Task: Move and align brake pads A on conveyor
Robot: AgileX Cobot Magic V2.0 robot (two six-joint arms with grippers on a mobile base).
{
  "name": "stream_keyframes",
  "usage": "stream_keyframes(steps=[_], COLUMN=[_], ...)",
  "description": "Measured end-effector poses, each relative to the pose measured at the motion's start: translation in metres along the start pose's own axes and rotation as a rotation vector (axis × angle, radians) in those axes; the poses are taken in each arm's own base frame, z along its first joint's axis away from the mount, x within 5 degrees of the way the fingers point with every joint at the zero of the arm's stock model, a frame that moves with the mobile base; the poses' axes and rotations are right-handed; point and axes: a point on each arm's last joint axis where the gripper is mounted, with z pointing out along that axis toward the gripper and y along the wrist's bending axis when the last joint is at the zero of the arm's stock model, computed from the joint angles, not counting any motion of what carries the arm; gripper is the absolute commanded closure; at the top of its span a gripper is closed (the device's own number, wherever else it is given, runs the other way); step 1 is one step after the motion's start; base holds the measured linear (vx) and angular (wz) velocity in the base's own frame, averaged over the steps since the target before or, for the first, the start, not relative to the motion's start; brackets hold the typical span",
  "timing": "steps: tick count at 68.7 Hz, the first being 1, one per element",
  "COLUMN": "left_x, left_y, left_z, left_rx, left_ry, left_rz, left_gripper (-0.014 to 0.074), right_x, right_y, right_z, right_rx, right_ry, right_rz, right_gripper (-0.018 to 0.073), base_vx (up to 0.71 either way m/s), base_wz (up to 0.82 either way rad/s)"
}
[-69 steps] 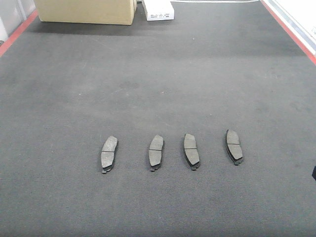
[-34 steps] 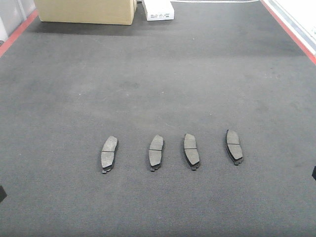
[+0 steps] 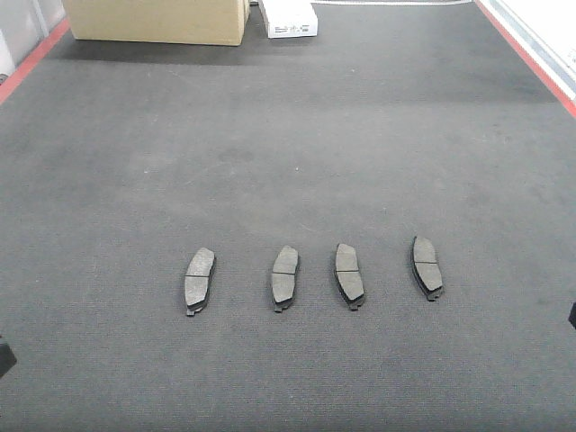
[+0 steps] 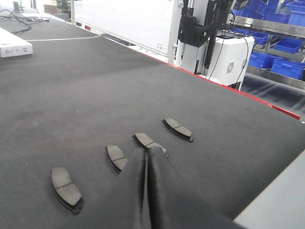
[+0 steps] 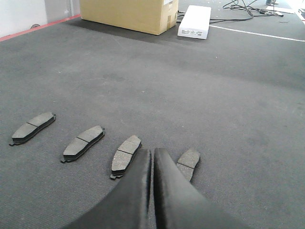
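Centrally on the wide, dark grey, felt-like conveyor belt (image 3: 288, 135): four flat, dark grey, slightly curved brake pads (image 3: 200, 280) (image 3: 284, 277) (image 3: 349, 274) (image 3: 427, 266), each crossed by a mid-groove, lying flat in a loose left-to-right row, apart from one another, long axes running roughly away from the front camera. Red side edges (image 3: 31, 58) bordering the belt left and right. At the far end, resting on the belt: a tan cardboard box (image 3: 157, 20) and, just beside it, a flat white carton (image 3: 289, 18). Left end effector (image 4: 146, 171), seen from its wrist camera, with black fingers pressed together, only a thin seam between them, tips overlapping the nearer end of the third pad from the left in that view; contact not discernible. Right end effector (image 5: 152, 164) likewise pressed together, hovering between two pads at the row's right end. Beyond the belt's red edge: white machine housing (image 4: 228, 55), blue storage bins (image 4: 286, 62) on metal shelving, white wall panel (image 4: 124, 21).
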Motion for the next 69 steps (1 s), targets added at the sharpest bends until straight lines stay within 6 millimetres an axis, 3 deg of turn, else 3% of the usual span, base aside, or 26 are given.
stream_keyframes(steps=[13, 27, 45, 62, 69], left_x=[0.001, 0.026, 0.052, 0.099, 0.103], left_y=[0.009, 0.018, 0.033, 0.047, 0.049], left_z=[-0.014, -0.029, -0.025, -0.012, -0.01], left_rx=[-0.153, -0.405, -0.668, -0.707, -0.707], left_ry=[-0.076, -0.144, -0.089, -0.03, -0.044], left_rz=[0.066, 0.078, 0.045, 0.036, 0.041], left_gripper=[0.0602, 0.0602, 0.0602, 0.0602, 0.0602], right_x=[0.0, 0.0, 0.0, 0.0, 0.0], right_y=[0.0, 0.0, 0.0, 0.0, 0.0], right_z=[0.0, 0.0, 0.0, 0.0, 0.0], right_rx=[0.0, 0.0, 0.0, 0.0, 0.0], right_ry=[0.0, 0.0, 0.001, 0.001, 0.0], right_rz=[0.0, 0.0, 0.0, 0.0, 0.0], right_gripper=[0.0562, 0.0562, 0.0562, 0.0562, 0.0562], base_vx=[0.0, 0.0, 0.0, 0.0, 0.0], base_wz=[0.0, 0.0, 0.0, 0.0, 0.0])
